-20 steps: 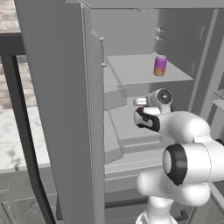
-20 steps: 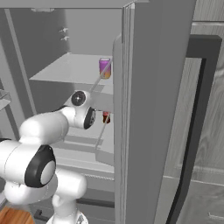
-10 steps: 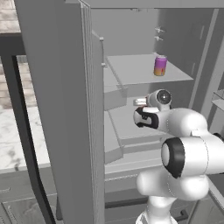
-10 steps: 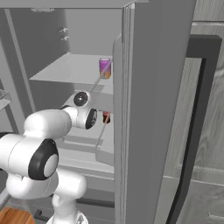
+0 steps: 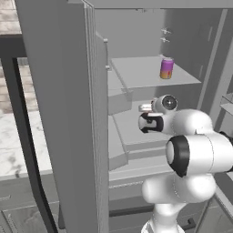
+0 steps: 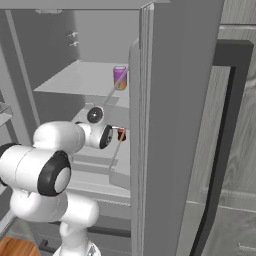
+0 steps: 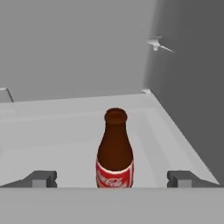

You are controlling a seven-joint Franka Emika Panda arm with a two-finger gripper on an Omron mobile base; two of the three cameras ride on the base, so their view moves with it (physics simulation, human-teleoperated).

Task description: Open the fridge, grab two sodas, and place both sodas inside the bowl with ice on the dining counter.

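Hand view: red soda upright on fridge shelf, dead centre between wide-open gripper tips, just ahead | purple soda on shelf above | open door flanks arm, path clear

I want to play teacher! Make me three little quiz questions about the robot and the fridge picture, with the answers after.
1. True or false: the gripper has its jaws open.
2. Which drink stands right ahead of the gripper? A. the purple can B. the cola bottle C. a milk carton
3. Fill in: the purple can stands on a shelf ____ the arm.

Key: 1 true. 2 B; the bottle stands upright between the two fingertips, not yet touched as far as the hand view shows. 3 above; the fridge is open and the can sits on the higher shelf.
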